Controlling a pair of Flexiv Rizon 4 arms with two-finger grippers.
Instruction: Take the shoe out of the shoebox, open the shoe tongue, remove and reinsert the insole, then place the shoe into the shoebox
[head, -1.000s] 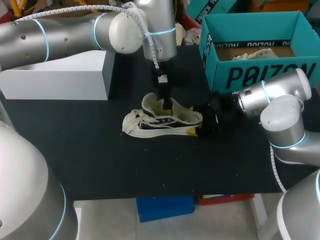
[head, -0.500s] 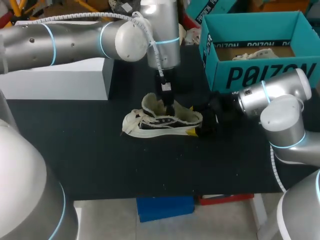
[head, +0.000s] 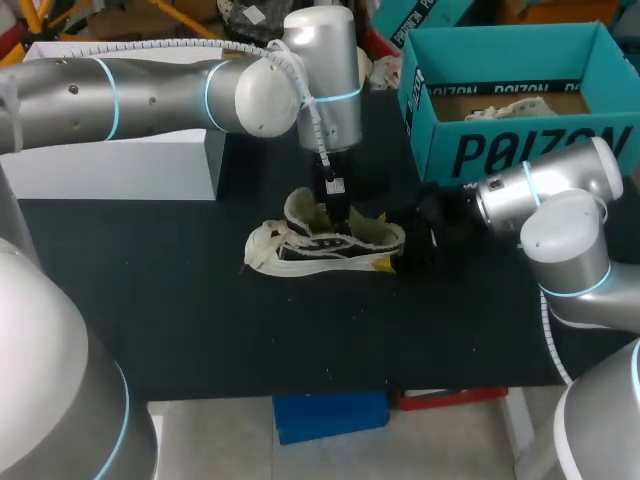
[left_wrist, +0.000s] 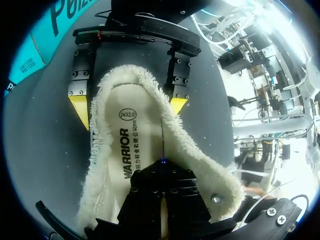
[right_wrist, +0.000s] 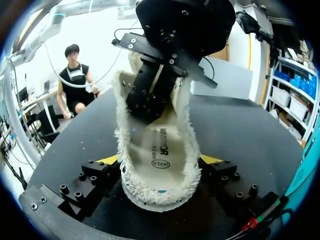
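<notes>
Yellow-tipped fingers of the right gripper stand wide and clamp the heel of the shoe from both sides. The shoe sits upright on the black table, just in front of the teal shoebox! The left gripper slants down into the shoe's opening, fingers pinched close together over the insole, tips out of sight.

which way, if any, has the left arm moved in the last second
Yes: the left arm has shifted slightly from the white box towards the shoebox.
</notes>
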